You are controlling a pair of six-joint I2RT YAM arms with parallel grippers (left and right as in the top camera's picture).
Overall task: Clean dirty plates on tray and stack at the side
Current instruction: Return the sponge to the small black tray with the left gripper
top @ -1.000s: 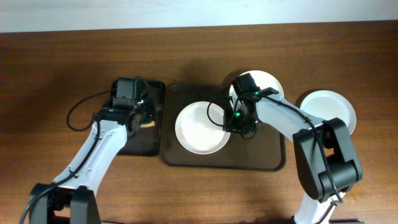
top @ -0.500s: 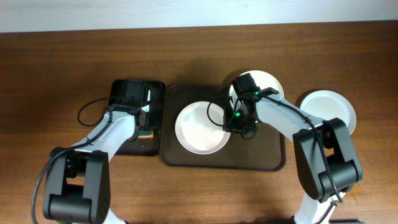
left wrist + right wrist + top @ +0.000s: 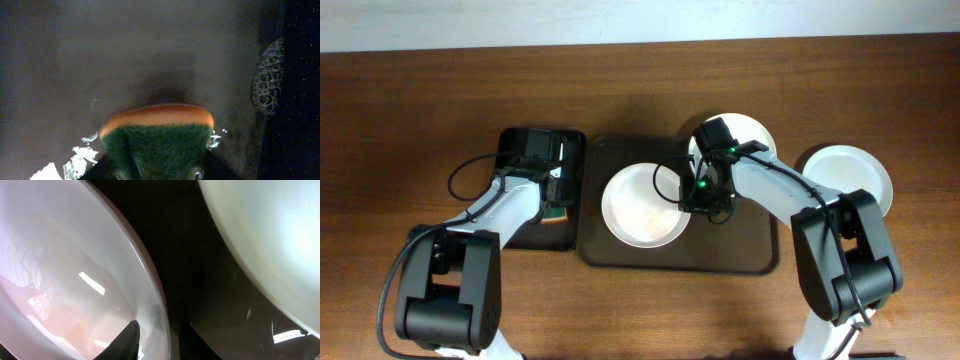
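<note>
So our left gripper (image 3: 556,203) grips the sponge (image 3: 155,135); the smeared plate (image 3: 640,210) sits off to its right, right gripper (image 3: 692,196) open around its rim.

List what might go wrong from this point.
1. The right gripper's open fingers straddle the centre plate only at its rim, so the glossy plate may slip or tip once scrubbing presses on it.
2. The rear plate lies close to that rim. A shove could knock it across the brown tray.
3. The left gripper holds the sponge by one end, so it might twist loose under pressure.
</note>
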